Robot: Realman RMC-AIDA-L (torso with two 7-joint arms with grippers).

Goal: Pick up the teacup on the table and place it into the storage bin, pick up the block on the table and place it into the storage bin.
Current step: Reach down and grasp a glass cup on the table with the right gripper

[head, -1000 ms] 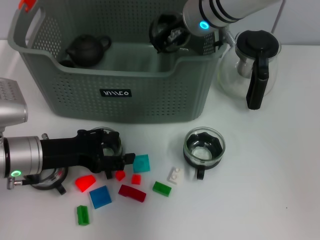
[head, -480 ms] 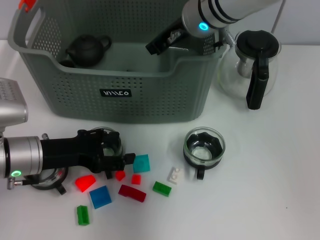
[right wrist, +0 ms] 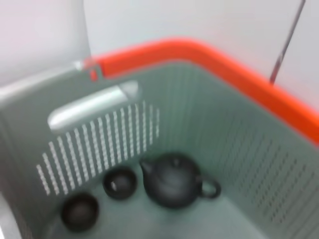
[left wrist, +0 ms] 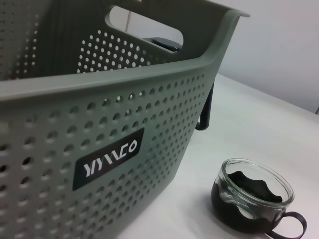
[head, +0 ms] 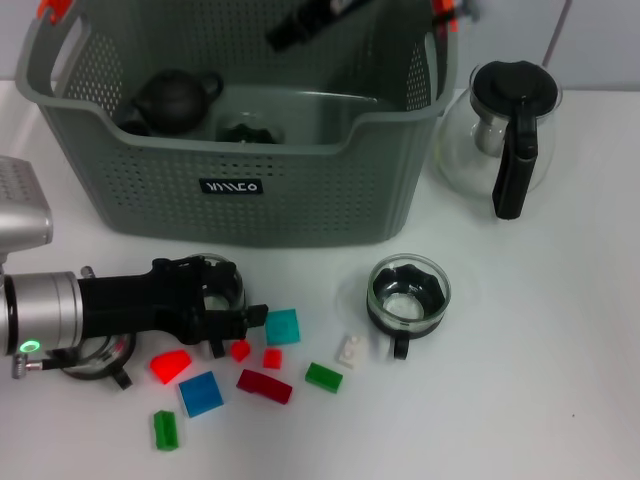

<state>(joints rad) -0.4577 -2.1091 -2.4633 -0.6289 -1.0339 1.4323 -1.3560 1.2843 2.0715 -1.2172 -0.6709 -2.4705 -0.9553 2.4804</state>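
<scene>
Head view shows the storage bin (head: 300, 190) (grey, perforated), left gripper (head: 245, 318) fingers apart beside blocks; right's fingers untellable.

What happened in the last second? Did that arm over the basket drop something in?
Yes. The right gripper let go of a glass teacup, now lying inside the storage bin, and rose away. The left gripper, the blocks and the second teacup stayed put.
</scene>
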